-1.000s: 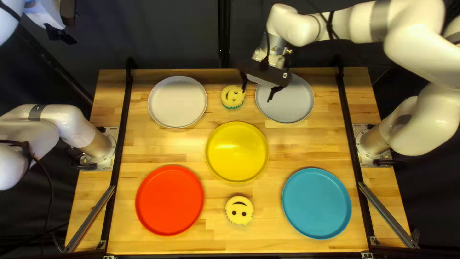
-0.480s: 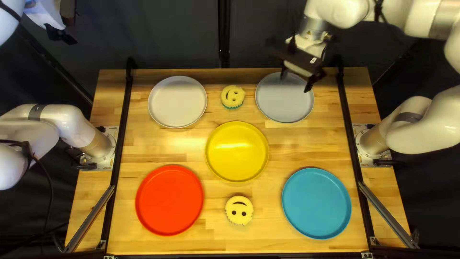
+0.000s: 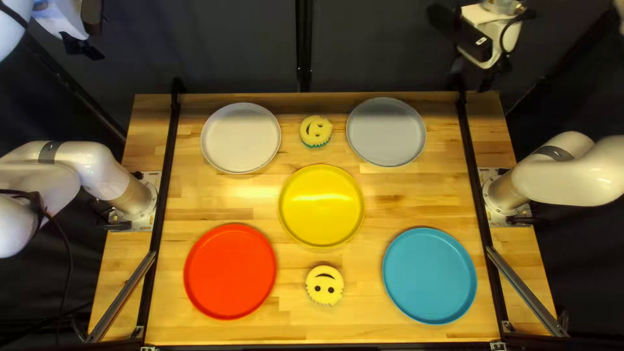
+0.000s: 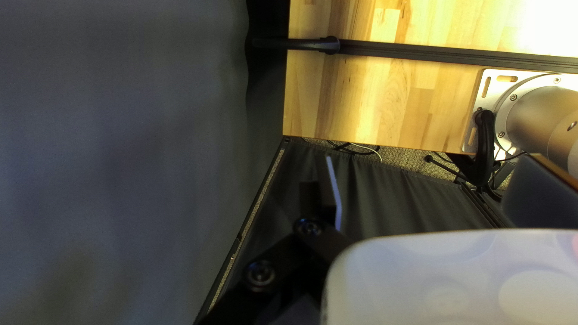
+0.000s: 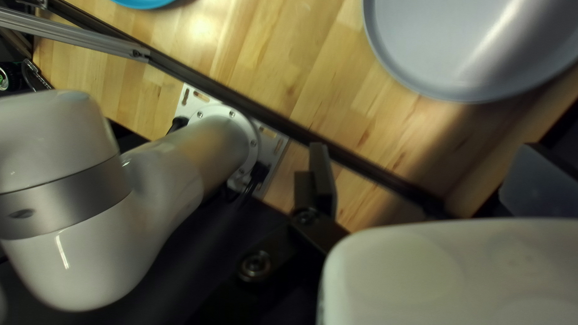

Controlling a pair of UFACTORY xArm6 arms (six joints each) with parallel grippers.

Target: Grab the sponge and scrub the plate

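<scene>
Only the top left view is showing the upper-centre smiley sponge and lower-centre smiley sponge.
The first is lying between white plate and grey plate; upper left, left gripper, and upper right, right gripper, are holding fingers wide apart.

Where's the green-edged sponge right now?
Top left view, far side of the table: the green-edged sponge lies between the off-white plate and the grey plate.

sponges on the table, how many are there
2: one sponge between the white plate and the grey plate, the other sponge between the red plate and the blue plate.
</scene>
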